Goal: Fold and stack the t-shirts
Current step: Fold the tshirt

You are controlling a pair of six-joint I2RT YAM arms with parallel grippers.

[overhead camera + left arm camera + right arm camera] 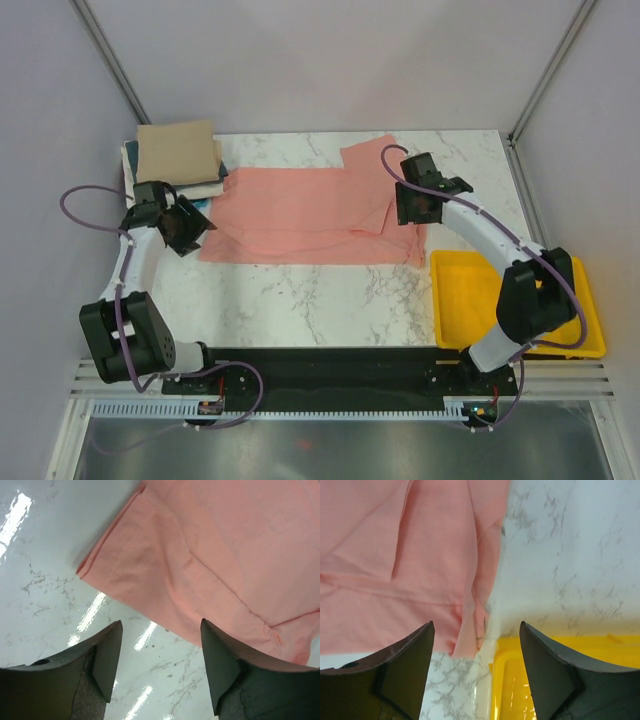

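Jaws on left gripper (161,630) and right gripper (476,630) apart, empty; tees (195,187) under tan t-shirt (178,148) mostly hidden.

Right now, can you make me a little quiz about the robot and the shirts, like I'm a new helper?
1. True or false: the left end effector and the right end effector are both open.
2. What colour tee tops the folded stack? A tan, B red, C green.
3. Fill in: the yellow tray lies nearest the ___ arm.
Key: 1 true; 2 A; 3 right.
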